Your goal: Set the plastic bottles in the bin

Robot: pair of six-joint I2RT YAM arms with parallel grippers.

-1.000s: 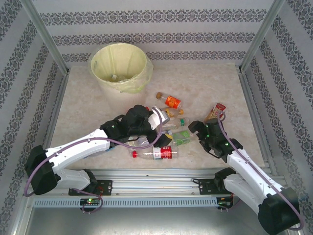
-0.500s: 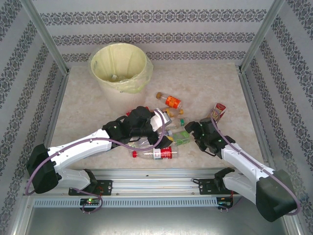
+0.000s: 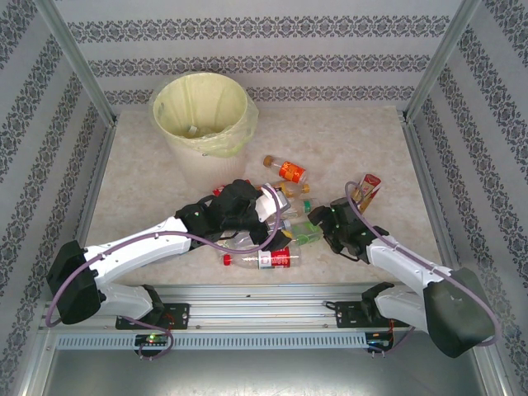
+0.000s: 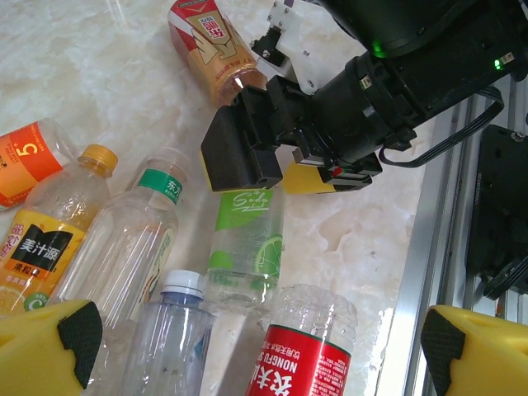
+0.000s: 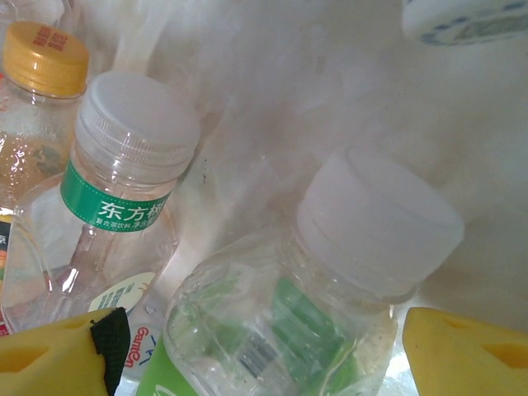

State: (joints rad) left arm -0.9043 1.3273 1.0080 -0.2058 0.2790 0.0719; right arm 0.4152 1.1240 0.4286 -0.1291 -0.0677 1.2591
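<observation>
The pale marbled counter (image 3: 148, 190) carries the cream bin (image 3: 194, 163) with its yellow liner, standing at the far left, close beside the plastic bottles (image 3: 285, 216), which lie heaped in the middle.

The left arm (image 3: 140, 247) stretches low and long from its base toward the heap. The left gripper (image 4: 260, 351) hangs above it with its yellow fingers wide apart and nothing between them. The right arm (image 3: 404, 264) is folded in from the right. The right gripper (image 5: 260, 342) is spread on either side of the lime-labelled bottle (image 4: 246, 247), at its white-capped neck; I cannot tell whether it touches.

The left wrist view shows seven bottles:
- one red-labelled bottle (image 4: 299, 367) reading "NONGFU"
- the lime one
- one with a green neck band (image 4: 136, 239) printed "东方"
- one yellow-capped bottle (image 4: 51, 239) marked "美汁源"
- one orange-labelled bottle (image 4: 25, 161) showing "5"
- one tan-and-red bottle (image 4: 210, 41)
- one plain white-capped bottle (image 4: 169, 334)
</observation>
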